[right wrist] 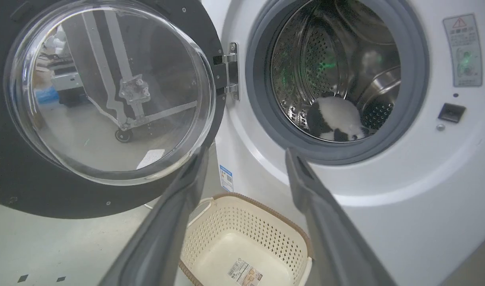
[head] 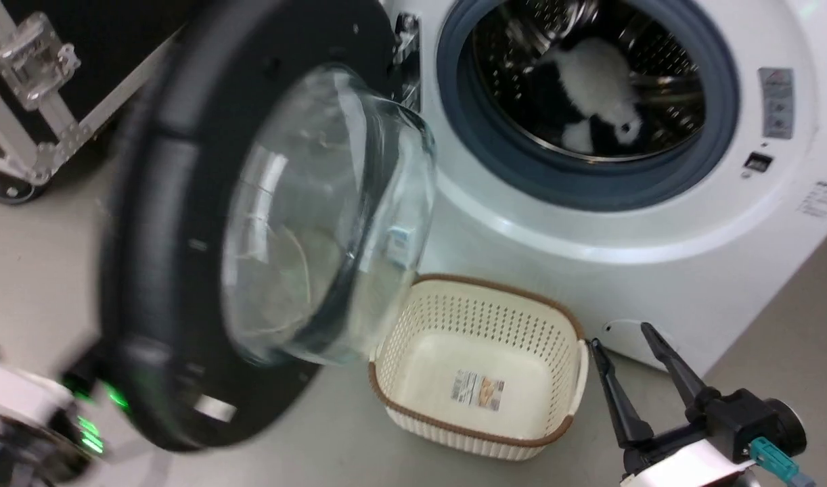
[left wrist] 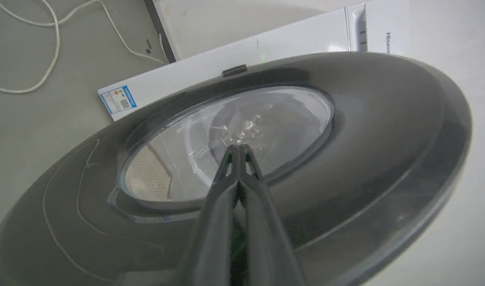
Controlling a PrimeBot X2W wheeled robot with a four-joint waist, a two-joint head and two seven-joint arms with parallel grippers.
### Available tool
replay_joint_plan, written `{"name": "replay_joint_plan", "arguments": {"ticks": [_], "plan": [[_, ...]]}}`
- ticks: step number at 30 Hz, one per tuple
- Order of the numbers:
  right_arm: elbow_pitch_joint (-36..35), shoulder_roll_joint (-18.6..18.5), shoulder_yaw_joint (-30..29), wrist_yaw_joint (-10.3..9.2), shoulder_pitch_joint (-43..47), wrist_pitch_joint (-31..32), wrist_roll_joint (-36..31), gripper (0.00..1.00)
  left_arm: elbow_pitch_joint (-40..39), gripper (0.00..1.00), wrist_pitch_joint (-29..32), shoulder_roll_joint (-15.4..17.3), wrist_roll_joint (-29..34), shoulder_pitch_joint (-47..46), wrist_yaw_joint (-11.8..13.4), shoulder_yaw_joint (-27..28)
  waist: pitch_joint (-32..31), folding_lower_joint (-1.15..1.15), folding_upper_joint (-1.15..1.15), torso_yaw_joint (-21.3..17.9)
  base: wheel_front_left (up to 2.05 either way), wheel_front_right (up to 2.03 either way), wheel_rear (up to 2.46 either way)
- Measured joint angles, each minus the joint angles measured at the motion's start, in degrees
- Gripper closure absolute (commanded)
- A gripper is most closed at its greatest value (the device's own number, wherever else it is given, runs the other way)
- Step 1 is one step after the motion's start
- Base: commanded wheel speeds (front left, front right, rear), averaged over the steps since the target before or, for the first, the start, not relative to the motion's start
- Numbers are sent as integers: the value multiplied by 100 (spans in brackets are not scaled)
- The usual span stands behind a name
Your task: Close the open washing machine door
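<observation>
Over grey floor (head: 34, 257) the washing machine door (head: 264, 223) hangs open left of the washing machine (head: 589, 257), likely heavy and slick, so push its black rim (head: 149, 203) with your left hand (left wrist: 238, 149), fingers together; right hand (head: 620, 334) spread.

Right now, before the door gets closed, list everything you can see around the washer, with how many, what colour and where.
washing machine: one, white, ahead, porthole open
washing machine door: one, black rim with clear glass bowl, swung open on the machine's left
gasket: one, grey, ringing the porthole
drum: one, perforated steel, inside the gasket
soft item: one, black and white, lying in the drum
sticker: one, blue and white, low on the machine's front
basket: one, cream with a brown rim, on the floor below the porthole
wheeled case: one, black with metal edges, far left
cord: one, white, looped on the floor
left gripper: one, dark, shut, tips at the door's outer glass
right gripper: one, dark, open, right of the basket
</observation>
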Motion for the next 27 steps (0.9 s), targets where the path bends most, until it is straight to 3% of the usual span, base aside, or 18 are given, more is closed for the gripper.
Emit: {"name": "replay_joint_plan", "arguments": {"ticks": [5,9,15,24,25,27], "plan": [[34,78,-175,0,85,0,-21,0,-677,100,424,-425,-192,837,20,-627,-196,0,0,-152,0,0,0],[58,116,-300,0,93,0,-90,0,-1174,100,359,-470,-771,1447,278,-1399,-272,0,0,-352,0,0,0],[22,140,-471,0,43,-1,-155,0,-1546,100,-491,-541,-1411,2057,293,-2869,-181,0,1,-860,0,0,0],[10,71,-501,0,-107,-1,-124,0,-1016,100,-1918,-537,-1945,1413,-89,-3899,207,1,0,-1927,0,0,0],[-1,55,-520,0,-218,-1,-73,0,-719,100,-2419,-520,-2028,1020,-181,-4029,355,2,0,-2326,0,0,0],[-5,54,-504,0,-292,-1,-43,0,-517,100,-2749,-523,-2047,726,-216,-4100,453,2,0,-2597,0,0,0]]}}
